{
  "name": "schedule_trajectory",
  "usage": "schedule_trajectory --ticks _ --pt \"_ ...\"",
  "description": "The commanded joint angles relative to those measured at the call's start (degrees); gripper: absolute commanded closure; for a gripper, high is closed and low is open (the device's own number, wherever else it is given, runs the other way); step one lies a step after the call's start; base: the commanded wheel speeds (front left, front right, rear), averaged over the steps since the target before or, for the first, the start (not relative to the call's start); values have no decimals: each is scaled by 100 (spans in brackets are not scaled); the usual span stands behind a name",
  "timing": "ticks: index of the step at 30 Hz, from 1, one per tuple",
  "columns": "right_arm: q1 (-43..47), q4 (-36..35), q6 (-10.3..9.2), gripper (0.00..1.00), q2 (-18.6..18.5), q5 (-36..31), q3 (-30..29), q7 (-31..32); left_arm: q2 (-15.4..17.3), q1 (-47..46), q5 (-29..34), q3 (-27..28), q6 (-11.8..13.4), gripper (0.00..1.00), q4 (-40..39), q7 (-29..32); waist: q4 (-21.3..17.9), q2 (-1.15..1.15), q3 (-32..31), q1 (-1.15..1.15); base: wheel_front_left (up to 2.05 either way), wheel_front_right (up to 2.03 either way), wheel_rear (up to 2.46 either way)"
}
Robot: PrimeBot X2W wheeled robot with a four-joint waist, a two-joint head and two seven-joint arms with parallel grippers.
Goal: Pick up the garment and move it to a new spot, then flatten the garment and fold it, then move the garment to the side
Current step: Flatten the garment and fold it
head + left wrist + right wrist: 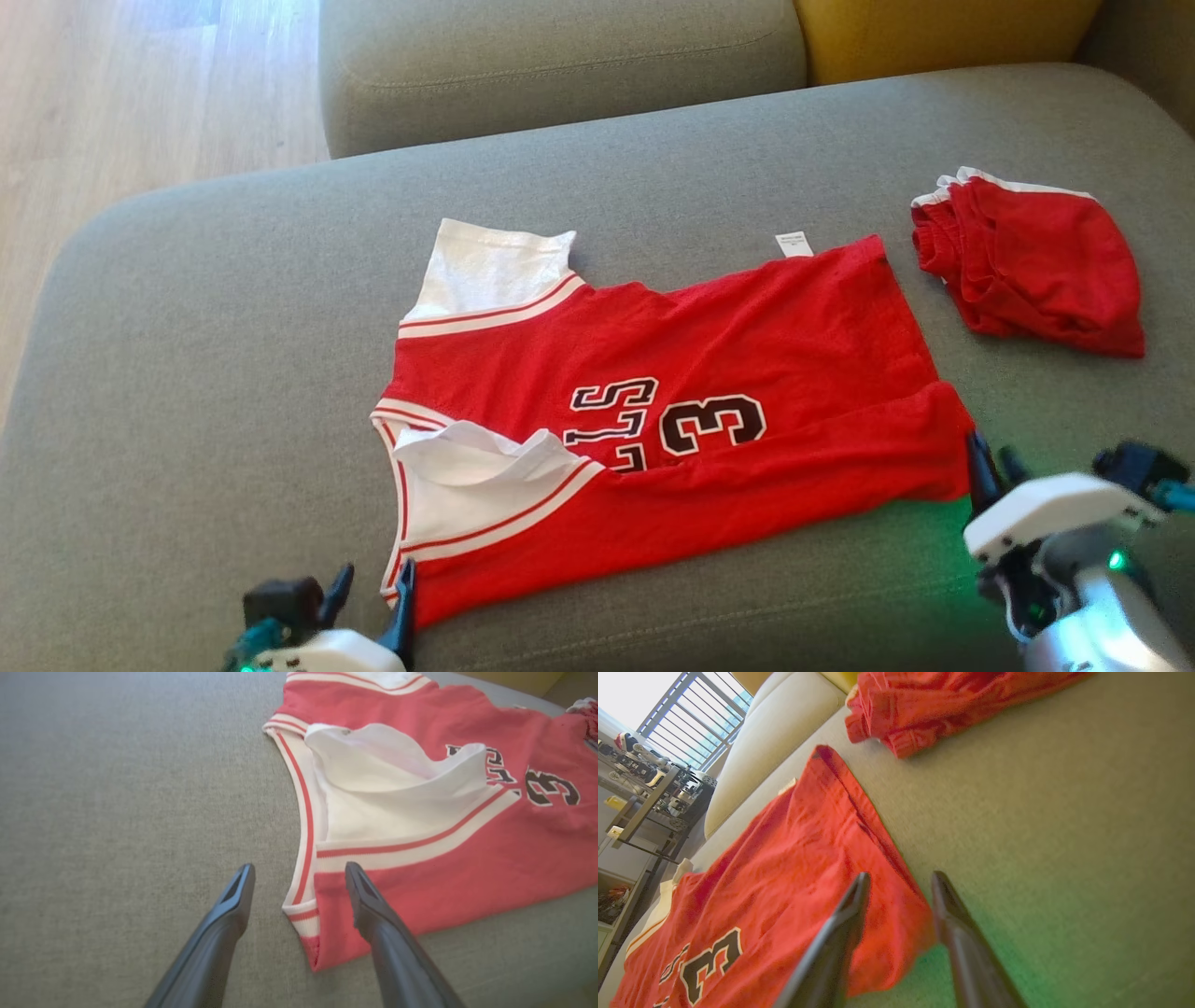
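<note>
Jersey [672,420] lies long axis 9-to-3 o'clock; left pincer [372,590], released, straddles its 7 o'clock corner, right pincer [994,467], released, its 4 o'clock corner.

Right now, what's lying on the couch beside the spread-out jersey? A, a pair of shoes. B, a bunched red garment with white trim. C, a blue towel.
B: a bunched red garment with white trim lies on the couch, apart from the jersey, toward the robot's right.

Left gripper [375,583] at lower left, 2 fingers [224,933] spread wide; right gripper [991,459] at lower right, fingers narrowly parted.
</note>
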Motion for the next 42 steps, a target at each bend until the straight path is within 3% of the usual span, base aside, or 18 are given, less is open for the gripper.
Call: schedule_trajectory --ticks 1,7,13,17,26,34,42 --pt "-40 -438 -1 0 -5 -142 81 9 80 -186 -48 233 48 0 -281 -185 -6 0 -6 1 0 0 0" --pt "243 -1912 -1 0 94 -701 86 -36 47 -308 -165 603 224 0 -913 -592 -29 0 -5 1 0 0 0" --pt "663 -3599 -1 0 187 -1007 243 -402 -84 -365 -66 965 169 0 -1985 -653 -24 0 40 1 0 0 0" --pt "975 -4284 -1 0 220 -1187 459 -664 -184 -250 -90 1209 192 0 -2466 -655 -33 0 99 1 0 0 0" --pt "1281 -4804 -1 0 246 -1671 962 -827 -216 -284 -42 1063 374 0 -2578 -656 -188 0 346 1 0 0 0" --pt "1139 -4981 -1 0 263 -1668 1231 -844 -212 -766 302 1080 453 0 -2081 -656 -465 0 722 1 0 0 0" --pt "827 -5246 -1 0 265 -1436 1480 -846 318 -2130 789 941 373 0 -832 -318 -856 0 1346 1 0 0 0"
